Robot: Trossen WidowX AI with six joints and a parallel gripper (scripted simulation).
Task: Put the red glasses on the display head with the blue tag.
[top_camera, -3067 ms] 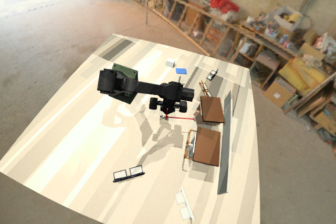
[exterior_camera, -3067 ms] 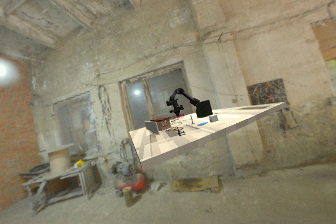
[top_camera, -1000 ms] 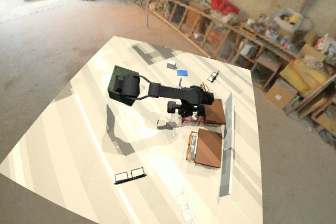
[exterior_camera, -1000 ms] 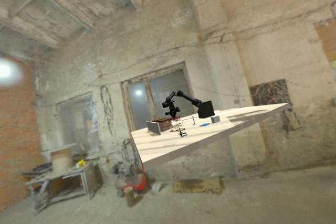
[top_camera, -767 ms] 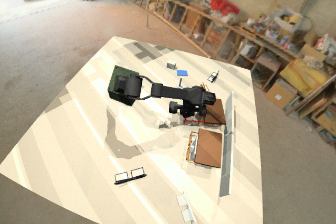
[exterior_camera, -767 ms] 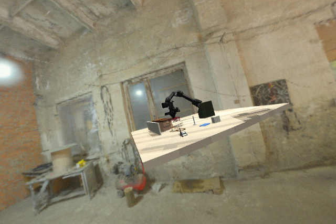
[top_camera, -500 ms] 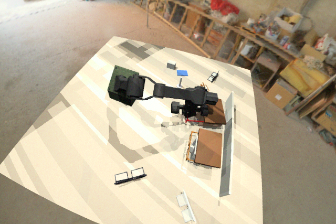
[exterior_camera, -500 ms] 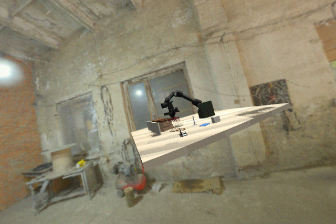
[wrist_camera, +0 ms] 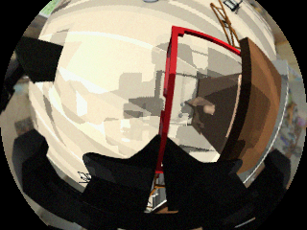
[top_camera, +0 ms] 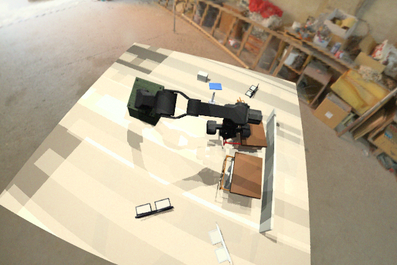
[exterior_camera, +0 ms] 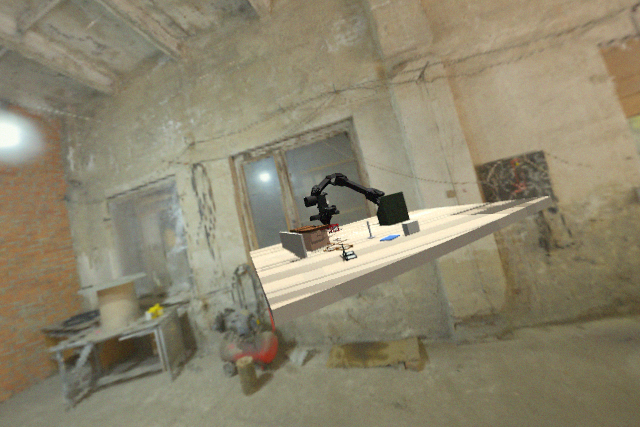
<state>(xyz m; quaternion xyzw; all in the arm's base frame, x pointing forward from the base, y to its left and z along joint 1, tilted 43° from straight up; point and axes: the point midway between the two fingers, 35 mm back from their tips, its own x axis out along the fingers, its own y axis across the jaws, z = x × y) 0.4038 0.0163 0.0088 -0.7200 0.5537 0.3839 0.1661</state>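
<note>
My gripper point(top_camera: 226, 138) point(exterior_camera: 327, 222) point(wrist_camera: 160, 138) is shut on the red glasses point(top_camera: 233, 143) point(exterior_camera: 333, 228) point(wrist_camera: 170, 79). Their front is upright in front of the far brown display head point(top_camera: 256, 136) point(exterior_camera: 316, 238) point(wrist_camera: 261, 105), and one temple reaches back to the head's edge in the wrist view. The nose point(wrist_camera: 208, 109) shows behind the front, with a gap between them. The second temple is mostly hidden by the fingers. The other brown head point(top_camera: 247, 175) stands nearer in the top view, with an orange frame point(top_camera: 222, 175) at its face. No tag can be made out on either head.
A long grey panel point(top_camera: 268, 172) stands behind both heads. Orange glasses point(wrist_camera: 225, 24) lie beside the far head. Black glasses point(top_camera: 252, 90), another black pair point(top_camera: 155, 212) and white glasses point(top_camera: 224, 244) lie on the table. A blue card point(top_camera: 215, 86), thin post point(top_camera: 212, 97) and grey box point(top_camera: 202, 76) are farther back.
</note>
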